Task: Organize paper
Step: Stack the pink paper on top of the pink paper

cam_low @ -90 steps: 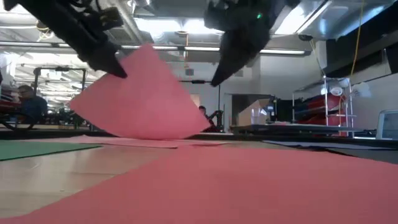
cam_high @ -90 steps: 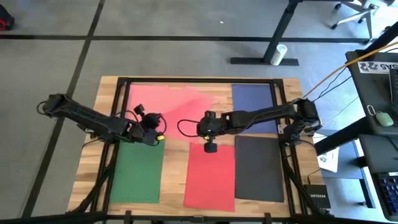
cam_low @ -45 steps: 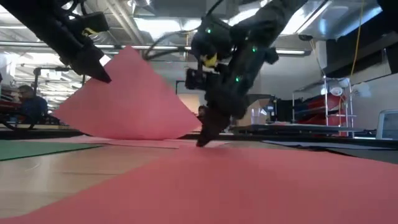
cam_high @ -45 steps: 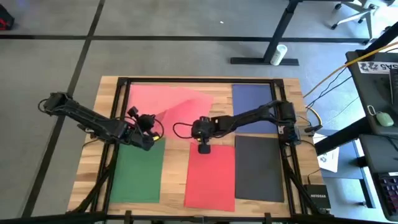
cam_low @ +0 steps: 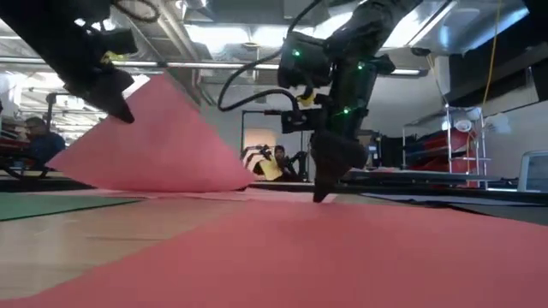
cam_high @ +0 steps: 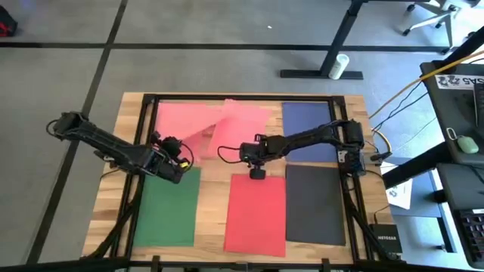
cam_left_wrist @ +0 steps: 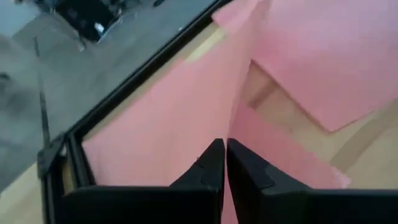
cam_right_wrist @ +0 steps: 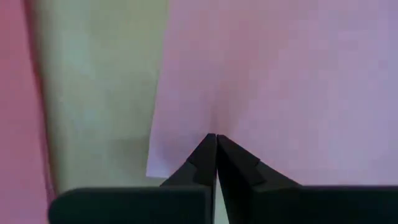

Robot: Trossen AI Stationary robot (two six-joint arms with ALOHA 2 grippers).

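Observation:
Two pink sheets lie at the table's far side. The left one (cam_high: 185, 121) is raised at one corner by my left gripper (cam_low: 122, 115), which is shut on it. My right gripper (cam_low: 322, 195) is shut, and its tips rest on the other pink sheet (cam_high: 246, 121). The green sheet (cam_high: 166, 205), the red sheet (cam_high: 255, 215) and the dark grey sheet (cam_high: 315, 204) lie flat in a row along the near side. The navy sheet (cam_high: 308, 125) lies flat at the far right. My left gripper pinches the left pink sheet at its raised corner (cam_left_wrist: 231, 127) between its two fingers, a single layer. The corner is lifted clear, and the sheet slopes down from it to its far part (cam_low: 240, 181) on the table. My right gripper presses its shut fingertips (cam_right_wrist: 208, 149) down on the other pink sheet, close to one corner (cam_right_wrist: 163, 163). It comes from above at a slant, and the sheet lies flat under it.
A dark frame (cam_high: 227, 97) runs round the wooden table top. Bare wood (cam_high: 219, 162) shows between the pink sheets and the near row. Beyond the table's right side stands a desk with a mouse (cam_high: 467, 143).
My right gripper has come down from above the table onto the pink sheet, then gone toward the right edge, and that sheet has slid right with it. My left gripper has gone a little toward the left edge, keeping its pink corner raised.

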